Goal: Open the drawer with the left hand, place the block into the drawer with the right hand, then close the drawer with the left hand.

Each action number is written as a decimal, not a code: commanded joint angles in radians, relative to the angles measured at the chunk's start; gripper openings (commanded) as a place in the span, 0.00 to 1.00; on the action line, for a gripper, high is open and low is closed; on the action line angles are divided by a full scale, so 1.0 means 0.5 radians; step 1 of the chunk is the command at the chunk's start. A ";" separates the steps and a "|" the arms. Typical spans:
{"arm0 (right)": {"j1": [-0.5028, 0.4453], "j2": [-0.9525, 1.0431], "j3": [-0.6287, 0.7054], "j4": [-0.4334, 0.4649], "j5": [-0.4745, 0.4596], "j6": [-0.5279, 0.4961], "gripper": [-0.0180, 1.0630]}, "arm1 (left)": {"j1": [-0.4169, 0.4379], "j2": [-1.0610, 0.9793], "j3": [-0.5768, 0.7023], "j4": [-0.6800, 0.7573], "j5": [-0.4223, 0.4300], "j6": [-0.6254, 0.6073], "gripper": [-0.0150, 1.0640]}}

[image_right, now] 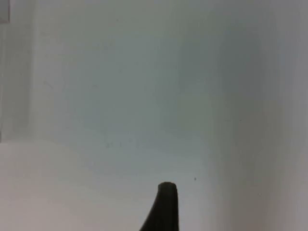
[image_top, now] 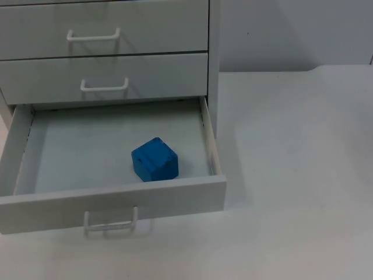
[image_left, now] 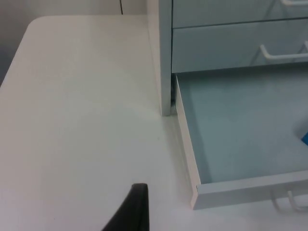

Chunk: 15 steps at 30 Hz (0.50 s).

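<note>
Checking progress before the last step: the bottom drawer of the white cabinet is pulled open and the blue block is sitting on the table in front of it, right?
Not quite. The bottom drawer of the white cabinet is pulled open, but the blue block sits inside that drawer, on its floor, not on the table in front of it. The top view shows this.

No readable text anywhere.

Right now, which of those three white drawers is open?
The bottom white drawer, pulled out with a blue block inside; the two white drawers above sit shut.
</note>
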 commanded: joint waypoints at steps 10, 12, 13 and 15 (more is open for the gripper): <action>0.003 -0.495 0.368 -0.231 -0.169 0.165 0.68 | 0.006 -0.009 0.004 -0.056 -0.052 -0.012 0.99; 0.003 -0.556 0.372 -0.254 -0.168 0.165 0.68 | 0.006 -0.009 0.004 -0.068 -0.025 -0.012 0.99; 0.003 -0.582 0.372 -0.300 -0.168 0.165 0.68 | 0.006 -0.009 0.004 -0.068 -0.013 -0.012 0.99; 0.003 -0.598 0.372 -0.343 -0.168 0.196 0.68 | 0.006 -0.009 0.004 -0.068 -0.013 -0.012 0.99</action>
